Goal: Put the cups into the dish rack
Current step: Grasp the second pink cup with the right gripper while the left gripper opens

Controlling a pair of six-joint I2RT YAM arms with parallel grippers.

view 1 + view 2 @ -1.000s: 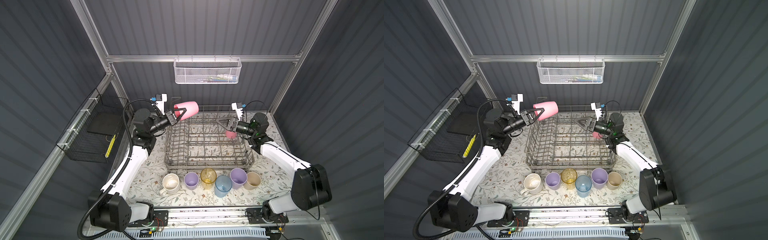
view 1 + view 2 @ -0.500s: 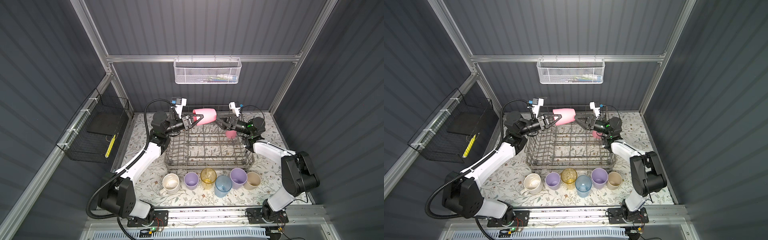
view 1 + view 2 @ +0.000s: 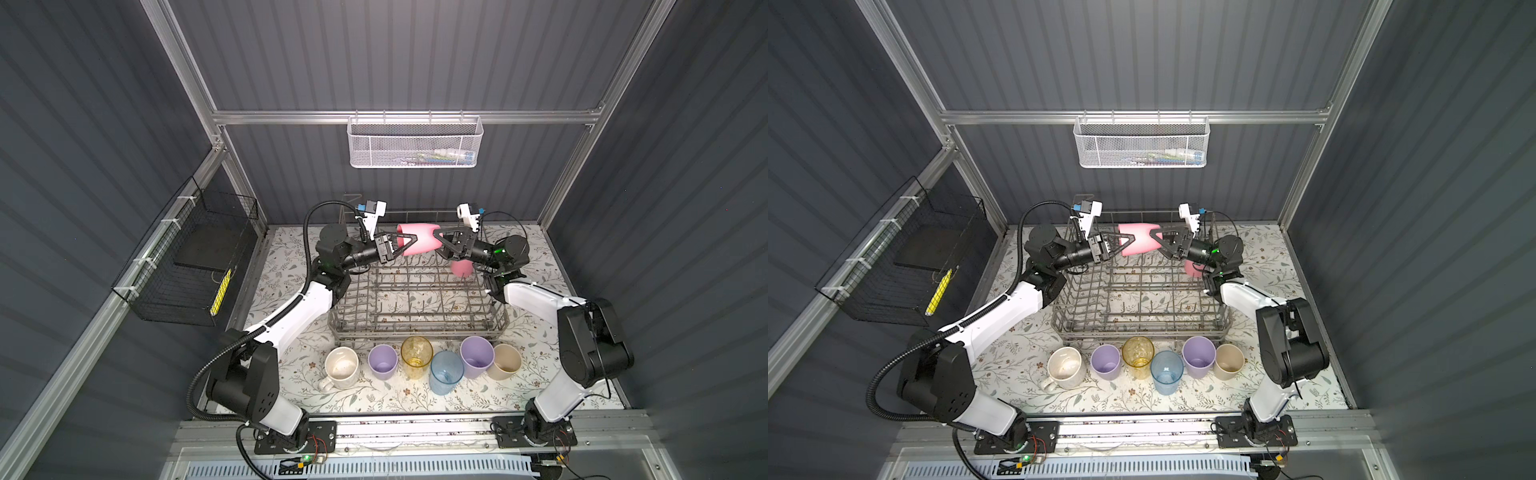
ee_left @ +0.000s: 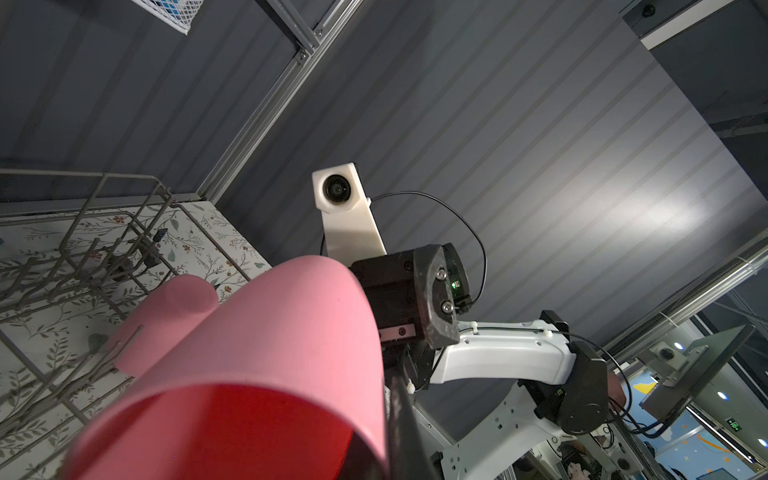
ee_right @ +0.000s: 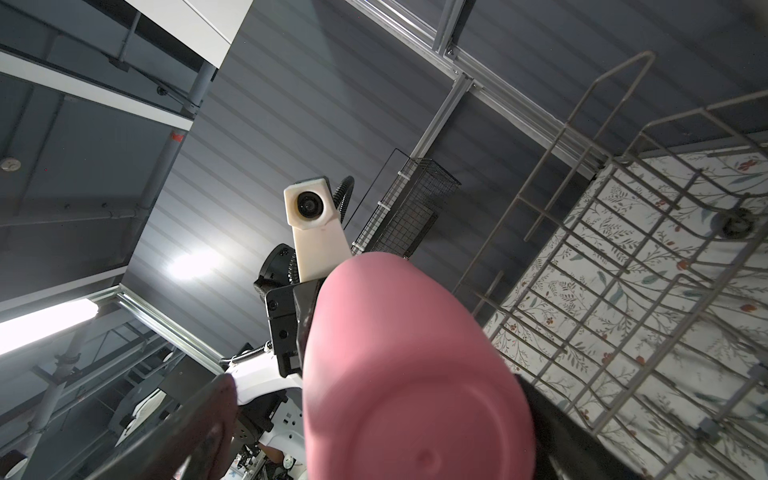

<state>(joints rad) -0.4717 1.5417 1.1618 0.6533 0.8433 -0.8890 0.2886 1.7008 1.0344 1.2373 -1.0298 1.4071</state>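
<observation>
A pink cup (image 3: 417, 237) (image 3: 1139, 237) lies sideways in the air above the back of the grey wire dish rack (image 3: 415, 330) (image 3: 1142, 330). My left gripper (image 3: 409, 243) (image 3: 1128, 242) is shut on its rim, and the left wrist view shows the cup's mouth (image 4: 270, 353) close up. My right gripper (image 3: 437, 239) (image 3: 1157, 239) is open, its jaws on either side of the cup's base (image 5: 407, 374); one finger (image 5: 199, 419) stands apart from it. A second pink cup (image 3: 461, 268) (image 3: 1192, 268) (image 4: 166, 316) sits upside down in the rack's back right corner.
Along the rack's front stand a cream mug (image 3: 341, 365), a lilac cup (image 3: 382, 361), a yellow tumbler (image 3: 417, 351), a blue tumbler (image 3: 446, 372), another lilac cup (image 3: 477, 357) and a beige cup (image 3: 507, 360). A white mesh basket (image 3: 415, 143) hangs behind, a black wire basket (image 3: 187, 266) at left.
My left arm carried the pink cup rightward over the back of the rack. My right gripper stayed almost in place and now straddles the held cup's base.
</observation>
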